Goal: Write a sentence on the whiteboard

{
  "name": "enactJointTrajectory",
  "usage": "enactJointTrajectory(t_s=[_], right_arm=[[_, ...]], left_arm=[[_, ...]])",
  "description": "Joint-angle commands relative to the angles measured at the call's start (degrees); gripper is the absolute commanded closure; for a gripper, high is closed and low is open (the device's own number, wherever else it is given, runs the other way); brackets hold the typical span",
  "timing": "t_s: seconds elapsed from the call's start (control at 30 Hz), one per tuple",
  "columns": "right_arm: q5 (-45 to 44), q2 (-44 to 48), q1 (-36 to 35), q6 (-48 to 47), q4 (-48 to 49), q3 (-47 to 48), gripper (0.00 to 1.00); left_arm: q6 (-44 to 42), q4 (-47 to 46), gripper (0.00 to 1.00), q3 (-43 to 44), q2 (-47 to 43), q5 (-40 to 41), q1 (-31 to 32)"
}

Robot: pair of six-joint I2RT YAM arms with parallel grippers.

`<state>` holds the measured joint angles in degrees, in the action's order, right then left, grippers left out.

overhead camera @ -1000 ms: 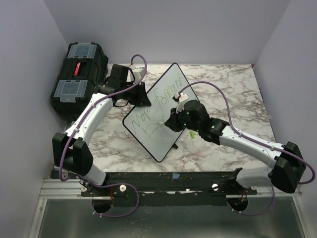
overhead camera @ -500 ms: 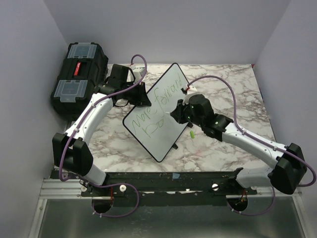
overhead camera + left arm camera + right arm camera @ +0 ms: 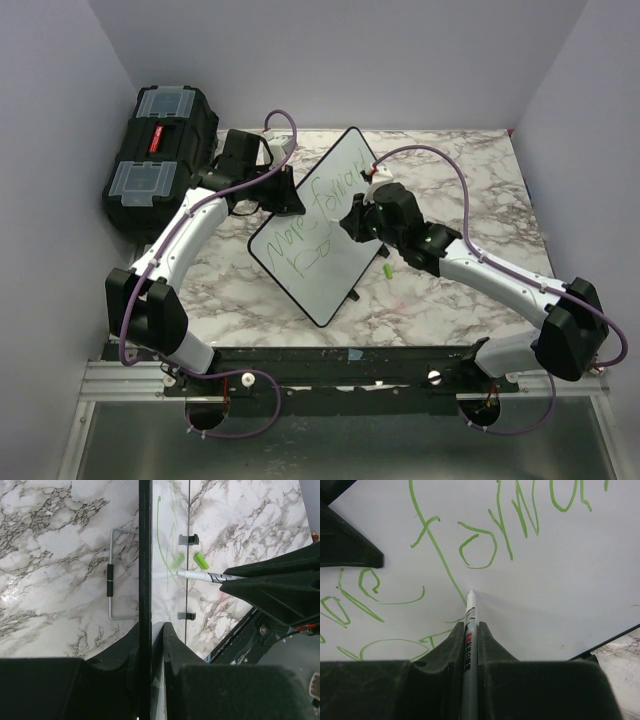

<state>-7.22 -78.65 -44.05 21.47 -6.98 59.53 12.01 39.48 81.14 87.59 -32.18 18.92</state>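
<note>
Standing tilted at the middle of the marble table, the whiteboard is marked with the sentence in two green lines. Its left rim is pinched by the left gripper. A marker, tip touching the board, is clamped in the right gripper. A toolbox is seen far left.

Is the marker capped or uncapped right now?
Uncapped: the marker shows its bare tip beyond the right gripper, against the whiteboard.
</note>
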Motion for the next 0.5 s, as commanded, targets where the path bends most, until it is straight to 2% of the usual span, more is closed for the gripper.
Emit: enactJointTrajectory(t_s=[0.0,0.47], right_arm=[[0.05,-0.94,0.45,1.05,0.54,-0.47,0.99],[6.86,1.37,0.37,1.65,0.19,-8.18,0.99]], left_arm=[[-6.92,2.95,1.00,-1.95,1.00,6.41,2.13],[-6.91,2.96,1.00,-1.87,1.13,6.69,2.26]])
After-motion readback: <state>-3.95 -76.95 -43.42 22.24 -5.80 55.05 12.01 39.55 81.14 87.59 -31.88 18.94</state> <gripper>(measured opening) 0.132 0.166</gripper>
